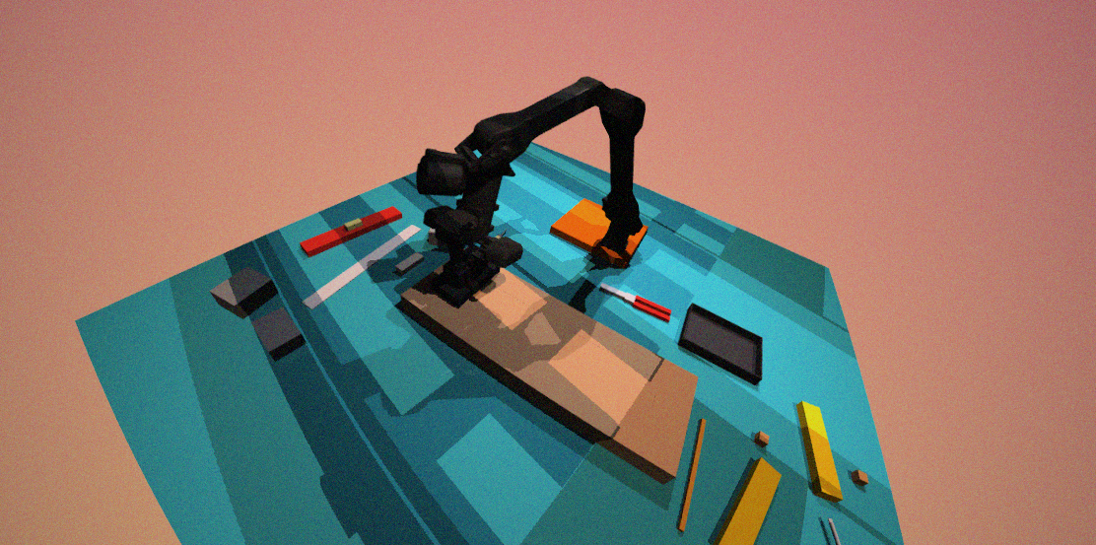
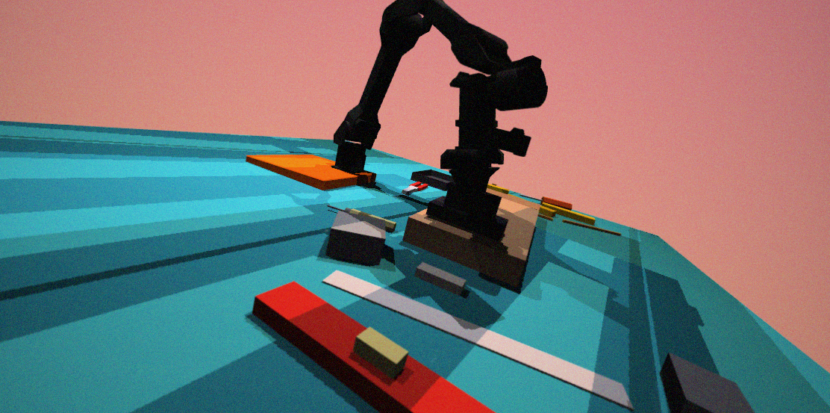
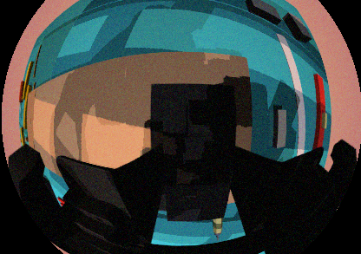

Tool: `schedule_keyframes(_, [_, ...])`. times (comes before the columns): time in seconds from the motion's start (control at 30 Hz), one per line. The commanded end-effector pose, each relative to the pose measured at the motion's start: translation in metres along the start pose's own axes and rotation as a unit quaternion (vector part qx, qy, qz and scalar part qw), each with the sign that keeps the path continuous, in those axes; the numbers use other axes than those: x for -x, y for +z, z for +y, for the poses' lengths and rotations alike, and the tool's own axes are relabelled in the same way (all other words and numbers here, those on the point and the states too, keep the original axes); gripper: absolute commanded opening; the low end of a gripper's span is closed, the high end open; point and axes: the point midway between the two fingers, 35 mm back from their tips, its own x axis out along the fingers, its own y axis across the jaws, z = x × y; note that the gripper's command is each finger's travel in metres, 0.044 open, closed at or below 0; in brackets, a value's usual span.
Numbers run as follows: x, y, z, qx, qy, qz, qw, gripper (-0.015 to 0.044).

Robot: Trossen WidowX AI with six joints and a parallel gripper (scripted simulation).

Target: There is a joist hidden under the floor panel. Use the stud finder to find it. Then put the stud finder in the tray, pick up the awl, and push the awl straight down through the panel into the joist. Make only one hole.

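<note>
Black claw (image 1: 465, 288) clamping stud finder (image 3: 193, 129) on panel (image 1: 597, 379)

The single arm (image 1: 613, 150) rises from its base, bends sharply at the elbow and reaches down toward the bench's far-left side, wrist vertical; the gripper (image 1: 469, 282) points straight down, jaws clamped on a dark block-shaped thing

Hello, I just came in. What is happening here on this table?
The black arm's end effector is closed on a dark stud finder, holding it down on one end of the wooden floor panel. It is searching for the hidden joist. The tan-handled awl lies untouched beside the panel, and the dark tray holds nothing yet.
</note>
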Motion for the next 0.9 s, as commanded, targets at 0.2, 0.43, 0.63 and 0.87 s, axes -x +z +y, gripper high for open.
schedule_keyframes(0.2, [0.042,0.018,-0.005,0.001,-0.005,-0.008,1.0,0.0])
schedule_keyframes(0.43, [0.072,0.024,-0.006,0.002,-0.005,-0.008,1.0,0.0])
schedule_keyframes(0.63, [0.092,0.027,-0.005,0.002,-0.005,-0.008,1.0,0.0])
schedule_keyframes(0.87, [0.091,0.031,0.006,0.016,-0.001,-0.009,1.0,0.0])
